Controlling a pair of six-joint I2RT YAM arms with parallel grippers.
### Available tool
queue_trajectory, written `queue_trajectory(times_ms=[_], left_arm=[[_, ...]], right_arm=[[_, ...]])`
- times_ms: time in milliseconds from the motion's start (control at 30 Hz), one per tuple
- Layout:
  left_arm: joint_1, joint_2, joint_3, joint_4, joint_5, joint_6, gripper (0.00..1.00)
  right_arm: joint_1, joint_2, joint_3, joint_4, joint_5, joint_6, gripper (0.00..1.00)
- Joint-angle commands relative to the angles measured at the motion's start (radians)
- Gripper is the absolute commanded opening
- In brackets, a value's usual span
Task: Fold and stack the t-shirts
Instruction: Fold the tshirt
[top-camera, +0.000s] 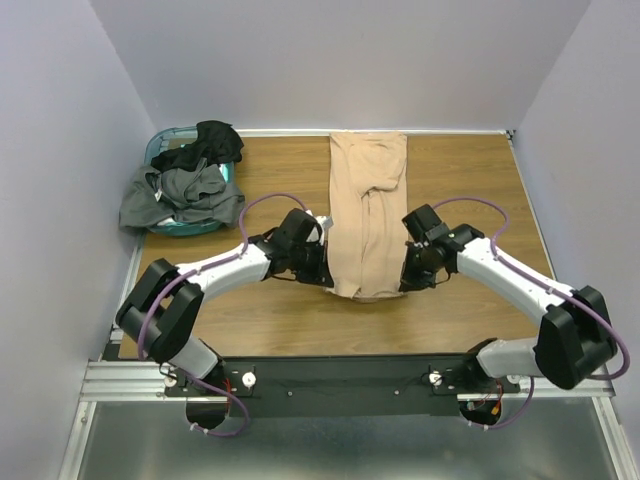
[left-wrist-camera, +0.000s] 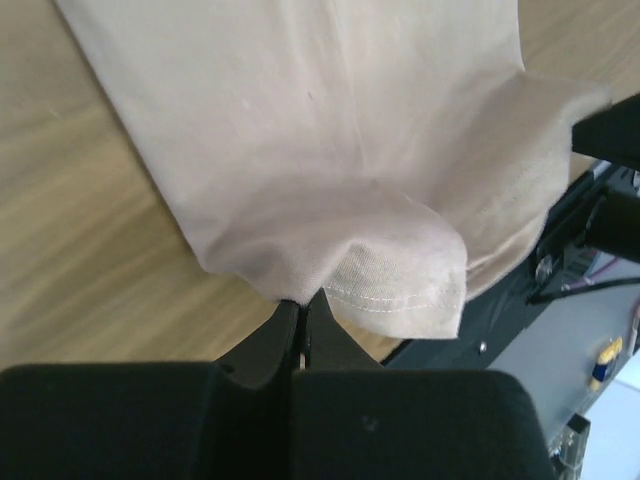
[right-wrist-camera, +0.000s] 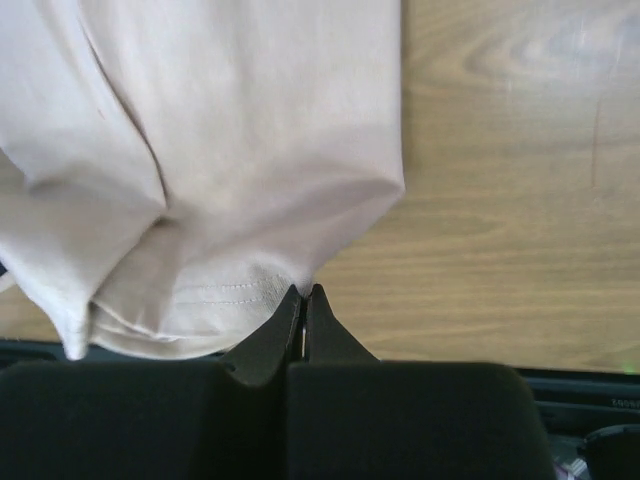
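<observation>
Your left claw (left-wrist-camera: 302, 312) and right claw (right-wrist-camera: 303, 300) are both clenched on the near hem corners of the tan t-shirt (top-camera: 368, 200), which lies lengthwise on the counter (top-camera: 470, 180). The dark t-shirts (top-camera: 185, 185) heap over the far-left basket (top-camera: 158, 143).

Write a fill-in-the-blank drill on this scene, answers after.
1. The left gripper and right gripper are both ____ on the tan shirt.
2. The dark shirts lie heaped in the ____ basket.
3. The basket stands at the far ____ corner of the table.
Missing words: shut; teal; left.
</observation>
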Motion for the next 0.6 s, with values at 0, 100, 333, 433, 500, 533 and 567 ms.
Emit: queue_trajectory(times_ms=[0,100,333,433,500,533,567], left_arm=[[0.043,0.058,0.068,-0.047,-0.013,0.080,0.00],[0.068,0.105,0.131,-0.056,-0.005,0.117,0.00],[0.141,0.258,0.297,-0.068,0.021,0.175,0.00],[0.160,0.303,0.368,-0.071,0.032,0.186,0.00],[0.177,0.343,0.421,-0.074,0.032,0.194,0.00],[0.183,0.358,0.438,-0.074,0.035,0.195,0.00],[0.195,0.386,0.475,-0.074,0.042,0.197,0.00]], right_arm=[[0.005,0.088,0.093,-0.019,0.132,-0.027,0.00],[0.003,0.160,0.164,-0.002,0.184,-0.042,0.01],[-0.011,0.349,0.348,0.047,0.256,-0.082,0.00],[-0.026,0.410,0.434,0.048,0.285,-0.123,0.00],[-0.038,0.463,0.469,0.048,0.294,-0.146,0.00],[-0.054,0.476,0.497,0.050,0.296,-0.151,0.00],[-0.061,0.499,0.507,0.050,0.301,-0.163,0.00]])
